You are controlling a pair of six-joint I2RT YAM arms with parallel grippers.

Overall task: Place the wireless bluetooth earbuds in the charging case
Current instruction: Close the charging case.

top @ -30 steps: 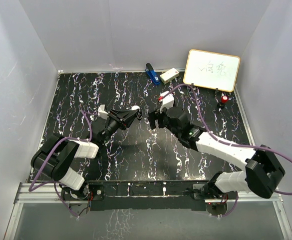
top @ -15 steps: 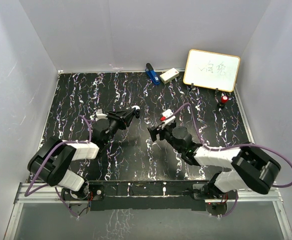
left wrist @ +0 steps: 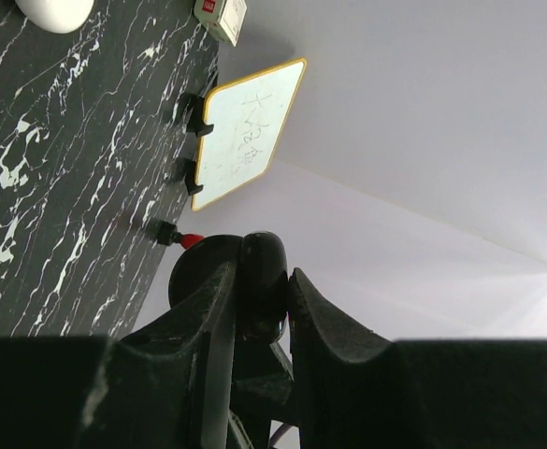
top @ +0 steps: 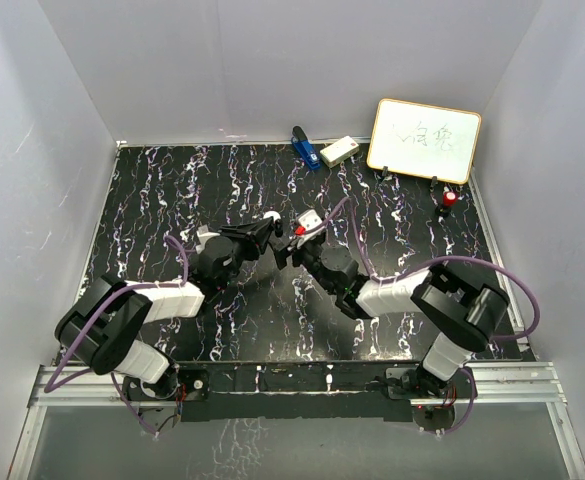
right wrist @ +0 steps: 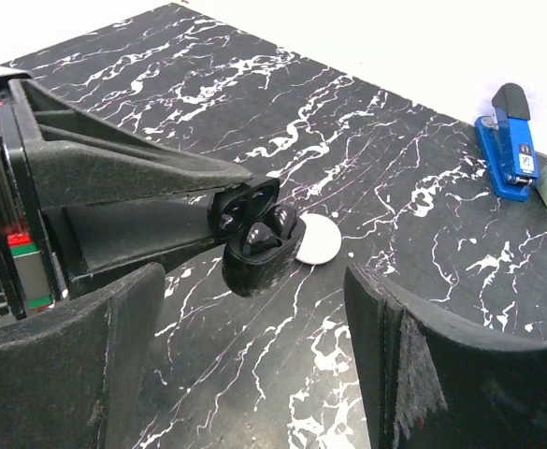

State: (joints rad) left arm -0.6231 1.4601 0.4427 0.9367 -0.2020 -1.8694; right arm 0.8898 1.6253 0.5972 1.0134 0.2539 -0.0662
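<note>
I could not make out the wireless bluetooth earbuds in any view. The wells of the charging case [right wrist: 254, 234] looked dark, and whether anything sat in them I could not tell.

There was 1 case, lid open, clamped between the tips of the left gripper [top: 268, 232]. From overhead it was lost among the 2 black grippers. Only the right wrist camera showed it plainly, just beside 1 white puck [right wrist: 318, 240] on the marbled table [top: 172, 190].

The left wrist camera gave only a dark rounded lump between its own fingers [left wrist: 208, 318].

The right gripper [top: 292, 250] faced the case with its fingers [right wrist: 95, 355] spread wide apart, holding nothing.

At the back stood 1 blue stapler [top: 300, 148], 1 small white box [top: 339, 150] and 1 whiteboard [top: 424, 140] – its scribble unreadable.
</note>
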